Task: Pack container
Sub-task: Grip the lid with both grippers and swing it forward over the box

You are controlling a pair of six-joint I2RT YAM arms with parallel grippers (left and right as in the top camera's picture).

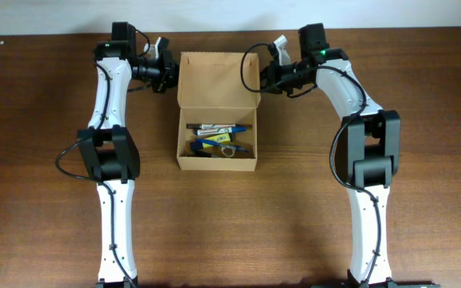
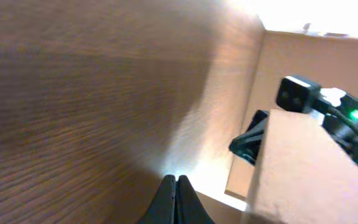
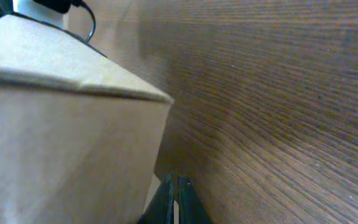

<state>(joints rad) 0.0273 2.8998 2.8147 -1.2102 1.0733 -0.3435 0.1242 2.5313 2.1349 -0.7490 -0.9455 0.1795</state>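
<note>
Tan cardboard sits mid-table: the container (image 1: 217, 163) stands open on the dark wooden table (image 1: 38, 120), its lid flap (image 1: 217, 78) thrown back on the side away from the arms' bases. Blue pens (image 1: 229, 130) and other small items, too tiny to name, lie jumbled inside. The left gripper (image 1: 165, 74) hangs just beside the flap's left edge and the right gripper (image 1: 264, 78) just beside its right edge; whether either touches the cardboard cannot be told. Both wrist views show each gripper's fingers pressed together, tip to tip, holding nothing. One white arm flanks the container on each side.
</note>
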